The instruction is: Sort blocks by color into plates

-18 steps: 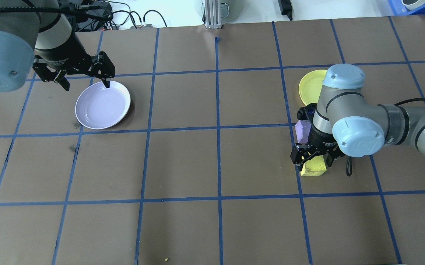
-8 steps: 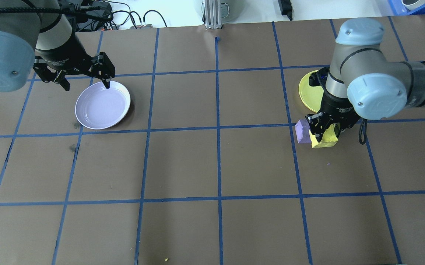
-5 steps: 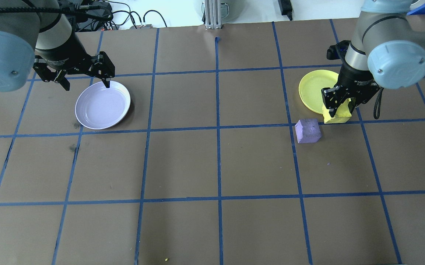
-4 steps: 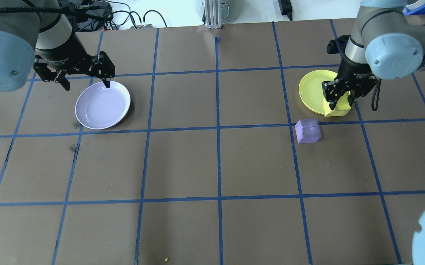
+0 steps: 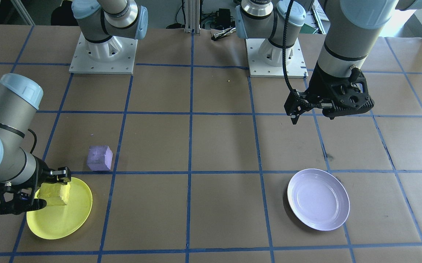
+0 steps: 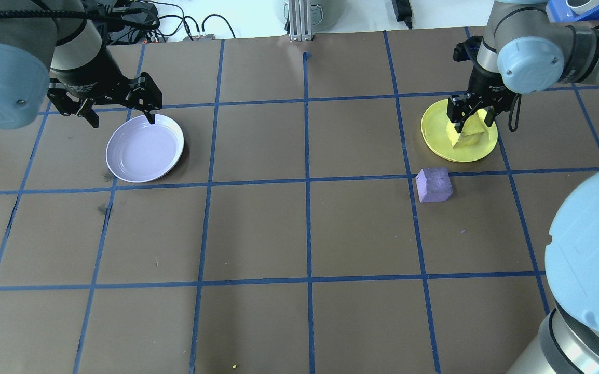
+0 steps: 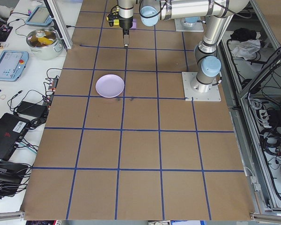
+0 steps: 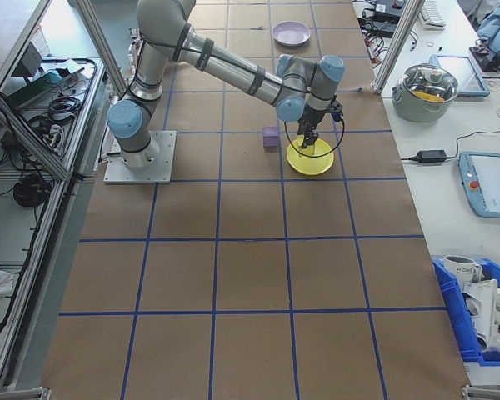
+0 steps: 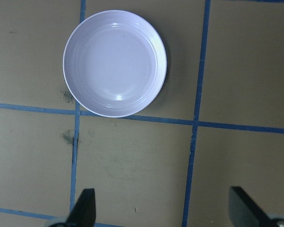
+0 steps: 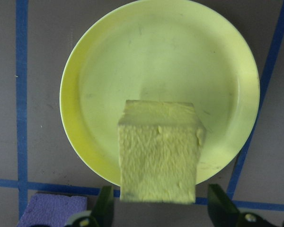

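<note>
Front-facing view: the right pincer (image 5: 52, 190) is open around the yellow block (image 5: 54, 193) over the yellow plate (image 5: 70, 219) at the near left. The purple block (image 5: 100, 158) sits on the surface (image 5: 211, 146) just beyond that plate. The left pincer (image 5: 308, 111) hangs wide apart at the right, beyond the lavender plate (image 5: 318, 199).

Overhead view: the right pincer (image 6: 470, 117) is open around the yellow block (image 6: 466, 136) over the yellow plate (image 6: 437, 137); the purple block (image 6: 434, 184) lies nearer, apart from it. The left pincer (image 6: 118, 111) is spread by the far rim of the lavender plate (image 6: 145, 148).

Right wrist view: the yellow block (image 10: 158, 151) covers the plate's (image 10: 161, 61) near edge.
</note>
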